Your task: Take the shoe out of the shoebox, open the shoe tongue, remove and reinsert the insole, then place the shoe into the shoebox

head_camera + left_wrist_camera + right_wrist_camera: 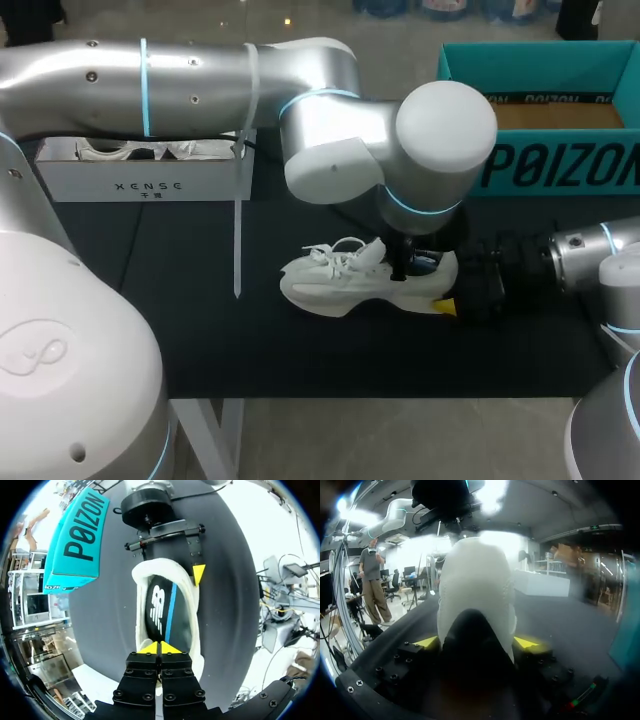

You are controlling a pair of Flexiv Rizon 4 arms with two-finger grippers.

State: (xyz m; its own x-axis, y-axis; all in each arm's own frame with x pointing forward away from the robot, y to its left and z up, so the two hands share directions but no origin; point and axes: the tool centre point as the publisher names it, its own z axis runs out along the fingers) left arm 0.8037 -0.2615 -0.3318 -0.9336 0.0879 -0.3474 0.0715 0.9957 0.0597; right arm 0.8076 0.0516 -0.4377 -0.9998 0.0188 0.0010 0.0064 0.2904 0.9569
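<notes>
- The white mesh shoe (340, 285), with a chunky smooth sole and loose laces, stands upright on the matte black table (200, 320).
- The left gripper (160, 647) has its tips pressed together over the glossy black, blue-striped insole (162, 610).
- The right gripper (476, 642) clamps the shoe's heel from both sides.
- The teal cardboard shoebox (560, 60) stands open behind.

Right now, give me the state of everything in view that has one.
shoebox: open.
shoe: out of the shoebox, upright on the table.
insole: lying inside the shoe.
left end effector: shut, at the insole's edge.
right end effector: shut on the shoe's heel.
white box: open on top.
</notes>
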